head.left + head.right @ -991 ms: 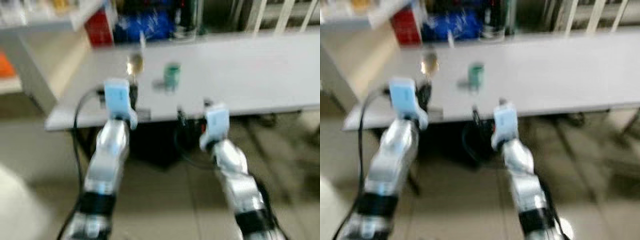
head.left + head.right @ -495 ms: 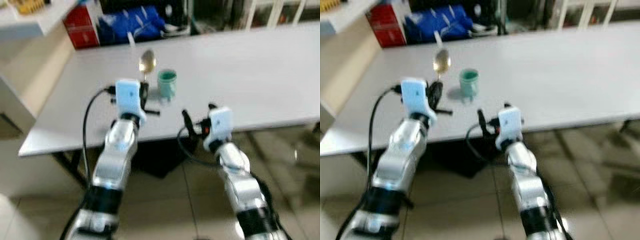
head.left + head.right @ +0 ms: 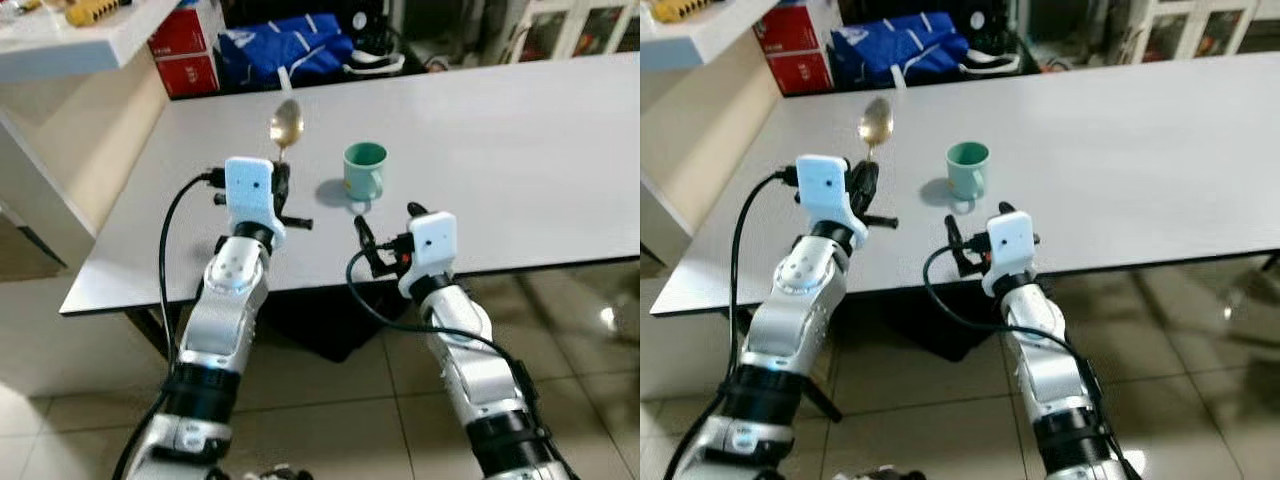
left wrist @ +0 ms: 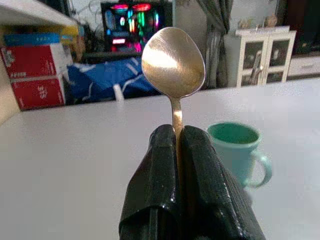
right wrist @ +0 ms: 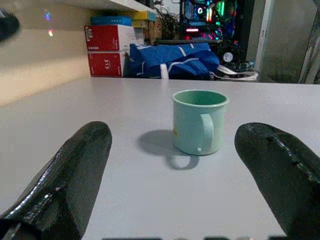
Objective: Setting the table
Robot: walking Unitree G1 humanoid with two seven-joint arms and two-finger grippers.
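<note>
1. Left eye view, far left of the frame: a beige wall and a white shelf point(image 3: 75, 45) stand beside the left end of the long white rectangular table point(image 3: 540, 150), with no floor showing between them.
2. Upper left: red cardboard boxes point(image 3: 187, 58) and a blue fabric bag point(image 3: 285, 55) sit just beyond the table's far edge.
3. Left of centre: the left gripper point(image 3: 283, 186) is raised over the table's near-left part, its two black fingers point(image 4: 162, 165) pressed together on the handle of a gold-coloured metal spoon point(image 3: 285, 125); the spoon stands upright, bowl uppermost.
4. Centre: a small pale-green enamel mug point(image 3: 364, 170) stands upright on the table, just right of the spoon and apart from it, its handle towards the robot.
5. Just below the mug in the frame: the right gripper point(image 3: 385, 232) hangs over the table's near edge, fingers spread wide with nothing between them; in the right wrist view the mug point(image 5: 199, 121) sits between the two fingers point(image 5: 75, 170), well clear of both.
6. Right half: the tabletop is bare out to the frame's right edge.
7. Lower right: glossy floor lies under the table's near edge.
</note>
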